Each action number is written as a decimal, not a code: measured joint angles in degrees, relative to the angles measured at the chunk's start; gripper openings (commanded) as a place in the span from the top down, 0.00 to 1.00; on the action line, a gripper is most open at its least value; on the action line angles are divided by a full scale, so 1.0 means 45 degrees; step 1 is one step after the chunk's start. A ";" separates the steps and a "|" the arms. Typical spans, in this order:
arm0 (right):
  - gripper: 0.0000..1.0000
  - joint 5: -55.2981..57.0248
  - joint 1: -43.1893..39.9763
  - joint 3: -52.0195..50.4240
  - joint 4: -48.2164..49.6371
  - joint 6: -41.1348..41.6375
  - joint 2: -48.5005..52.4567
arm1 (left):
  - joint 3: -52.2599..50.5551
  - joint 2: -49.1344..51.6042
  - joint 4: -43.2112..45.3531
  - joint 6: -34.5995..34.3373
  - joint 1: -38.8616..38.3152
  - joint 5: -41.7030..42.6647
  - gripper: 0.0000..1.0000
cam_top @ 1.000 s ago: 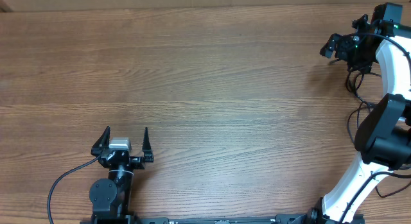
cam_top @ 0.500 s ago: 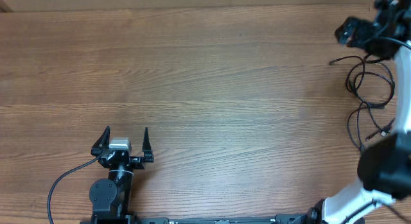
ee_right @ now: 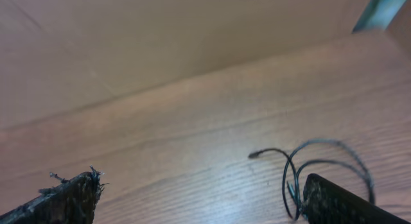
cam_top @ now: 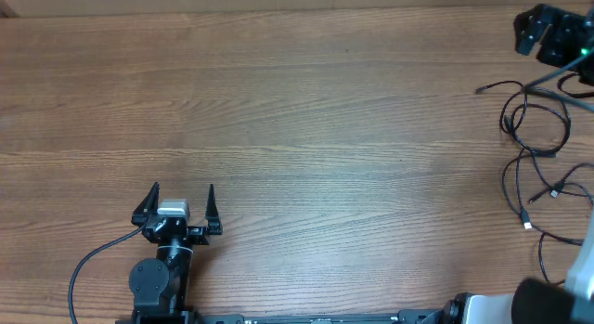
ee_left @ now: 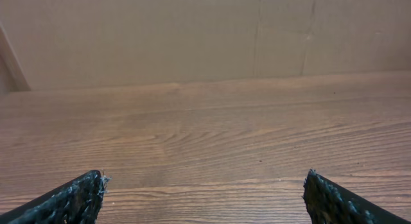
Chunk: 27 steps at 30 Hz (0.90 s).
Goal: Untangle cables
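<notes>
Cables (cam_top: 531,153) lie on the wooden surface (cam_top: 306,110) along its right edge, below the right claw (cam_top: 548,34) in the overhead view and well apart from the left claw (cam_top: 183,189).

The right claw is at the far right corner. It is dark, blurred and partly cut by the frame edge there, so its fingers cannot be made out from above. Its own wrist view shows the right claw (ee_right: 202,193) spread wide, with wood and part of the cables between the two tips and nothing held. In that view the cables (ee_right: 286,179) show as thin loops on the wood beside the right-hand fingertip, which hides part of them.

The left claw sits near the front of the surface. Its jaws are fully apart and empty, and the wrist view of the left claw (ee_left: 205,195) shows only wood grain and a plain wall beyond.

From above, the tangle's long axis runs from far to near. It has a rounder loop at the far end and looser curves toward the front. One free end with a dark plug (cam_top: 480,89) points left toward the middle of the surface. Two small pale-tipped connectors (cam_top: 555,192) lie nearer the front. Several strands run off the right edge of the picture, so their full run is not visible. The crossings are too fine to sort into separate cords, and any markings on the plugs are too small to read.
</notes>
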 measured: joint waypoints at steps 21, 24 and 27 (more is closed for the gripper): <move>0.00 0.0000 0.0000 -0.0151 0.0029 -0.0005 -0.3657 | 0.0000 0.0000 0.0005 0.0005 0.0000 -0.0005 0.00; 0.00 0.0000 0.0000 -0.0831 0.0044 0.0000 -0.3706 | 0.0000 0.0000 0.0000 0.0005 0.0000 -0.0005 0.00; 0.00 0.0000 0.0000 -0.1826 0.0034 -0.0010 -0.3701 | 0.0000 0.0000 0.0005 0.0005 0.0000 -0.0005 0.00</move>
